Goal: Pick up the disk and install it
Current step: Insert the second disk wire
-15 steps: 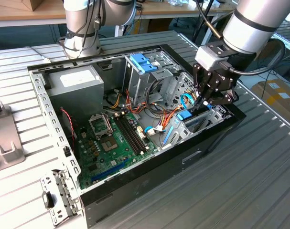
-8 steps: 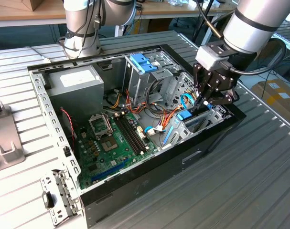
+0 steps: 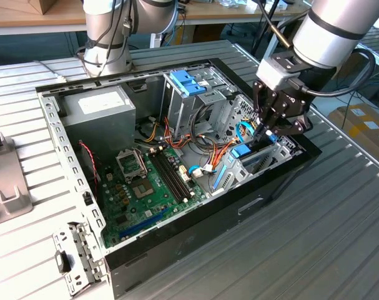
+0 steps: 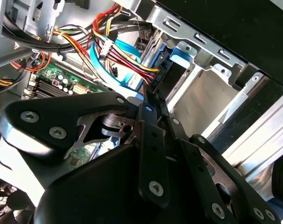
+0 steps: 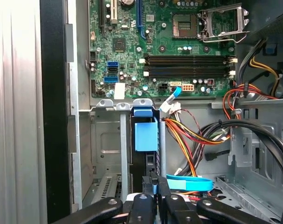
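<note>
- The disk (image 5: 146, 140) stands on edge in a metal bay (image 5: 106, 154) of the open case, just ahead of the jaws. Its blue end piece is on the side away from them. In the exterior view it sits high in the case (image 3: 242, 152), directly under the jaws.
- Handling, as a judgement: it is stiff and fairly heavy for its size, with smooth metal faces that could slip. It is sensitive to knocks, so no dropping or forcing.
- The best hold is across the narrow sides at the blue plastic pieces, away from the connector end and the label face.
- The jaws are clenched to a narrow gap in both wrist views, with a thin blue strip pinched between the tips. This appears to be the disk's blue side piece, so they seem to be grasping the disk's near edge.
- A flat blue cable (image 5: 190, 183) lies just beside the jaws, and the wire bundle (image 5: 188, 135) runs close by. Either could snag.
</note>
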Tool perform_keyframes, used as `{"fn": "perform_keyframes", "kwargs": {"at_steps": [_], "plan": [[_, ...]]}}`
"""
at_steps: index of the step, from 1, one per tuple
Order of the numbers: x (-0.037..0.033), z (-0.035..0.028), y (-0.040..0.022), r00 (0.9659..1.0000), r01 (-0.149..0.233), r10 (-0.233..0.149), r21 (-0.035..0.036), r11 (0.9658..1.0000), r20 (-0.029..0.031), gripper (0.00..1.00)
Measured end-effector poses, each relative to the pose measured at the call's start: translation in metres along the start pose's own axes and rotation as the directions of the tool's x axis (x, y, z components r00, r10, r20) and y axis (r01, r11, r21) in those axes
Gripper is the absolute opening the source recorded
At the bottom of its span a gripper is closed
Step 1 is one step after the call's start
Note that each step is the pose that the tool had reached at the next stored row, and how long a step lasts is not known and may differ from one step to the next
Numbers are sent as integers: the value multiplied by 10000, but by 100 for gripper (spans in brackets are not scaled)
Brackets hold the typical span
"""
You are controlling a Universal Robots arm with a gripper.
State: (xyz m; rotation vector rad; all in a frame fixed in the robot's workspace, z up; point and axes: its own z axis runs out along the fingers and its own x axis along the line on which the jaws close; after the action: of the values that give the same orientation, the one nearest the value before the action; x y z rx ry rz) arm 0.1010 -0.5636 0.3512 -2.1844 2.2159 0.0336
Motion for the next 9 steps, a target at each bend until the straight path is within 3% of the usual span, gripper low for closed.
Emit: {"fn": "perform_keyframes", "kwargs": {"at_steps": [3, 9], "plan": [[0, 6, -5, 10000, 0, 0, -6, 10000, 82, 16], [5, 27, -17, 9999, -2, 2, -22, 10000, 122, 16]]}}
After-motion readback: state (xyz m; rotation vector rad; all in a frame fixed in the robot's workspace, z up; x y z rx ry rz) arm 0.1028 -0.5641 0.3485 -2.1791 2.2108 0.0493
